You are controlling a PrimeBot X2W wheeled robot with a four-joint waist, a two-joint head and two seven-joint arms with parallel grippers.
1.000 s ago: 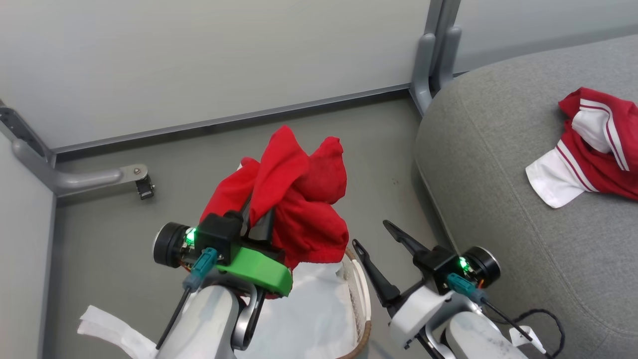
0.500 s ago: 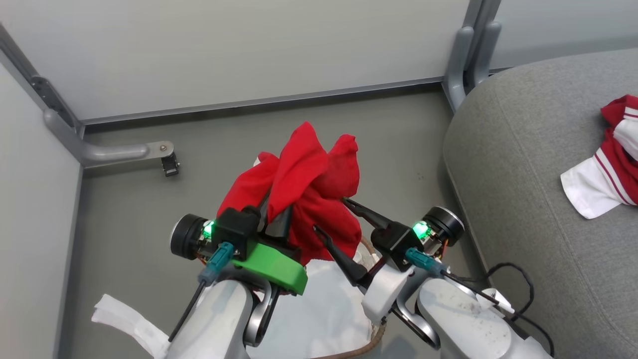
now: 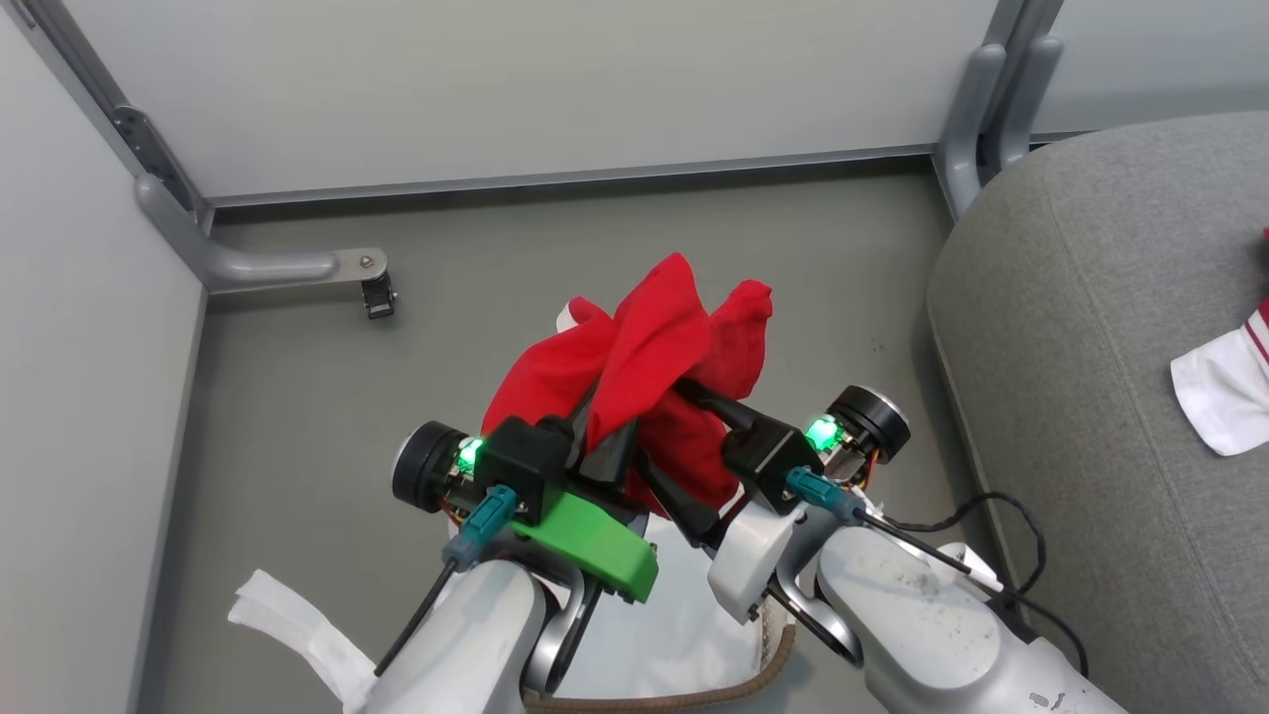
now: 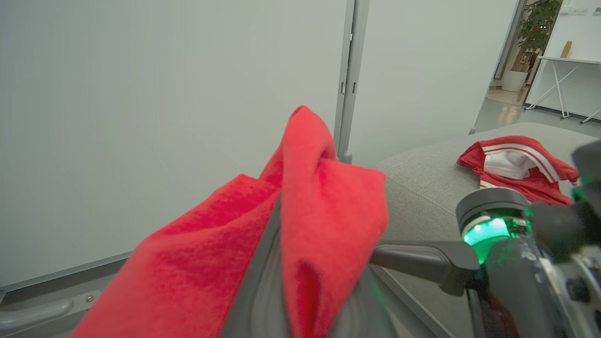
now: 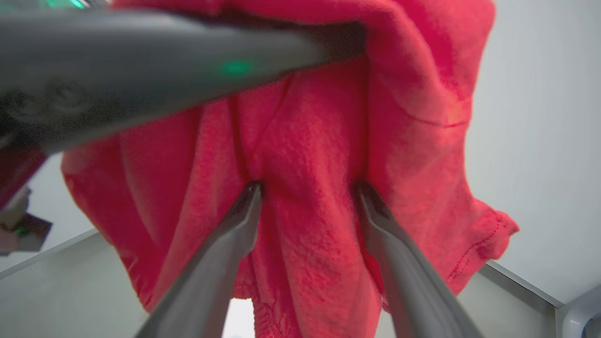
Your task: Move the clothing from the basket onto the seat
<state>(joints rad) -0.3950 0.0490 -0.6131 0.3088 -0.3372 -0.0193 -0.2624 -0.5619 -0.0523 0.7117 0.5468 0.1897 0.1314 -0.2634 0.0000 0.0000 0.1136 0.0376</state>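
The plain bright red garment (image 3: 659, 342) hangs bunched above the basket (image 3: 684, 696), and my left gripper (image 3: 603, 428) is shut on it. In the left wrist view the red garment (image 4: 324, 211) drapes over my own fingers and hides them. My right gripper (image 3: 662, 424) is open, its two fingers pushed into the cloth from the right. In the right wrist view its fingertips (image 5: 253, 188) stand apart with a fold of the red garment (image 5: 307, 155) between them. The striped red and white garment (image 4: 514, 164) lies on the seat (image 3: 1091, 347).
Grey floor (image 3: 297, 416) lies ahead, closed off by pale partition walls (image 3: 545, 79) with a grey metal foot and caster (image 3: 377, 296) at the left. The white cloth liner (image 3: 684, 625) fills the basket. A white strip (image 3: 288, 625) lies on the floor at lower left.
The camera has turned, shifting the scene to the right. My right gripper moved left from beside the basket into the red garment. The left gripper kept its hold.
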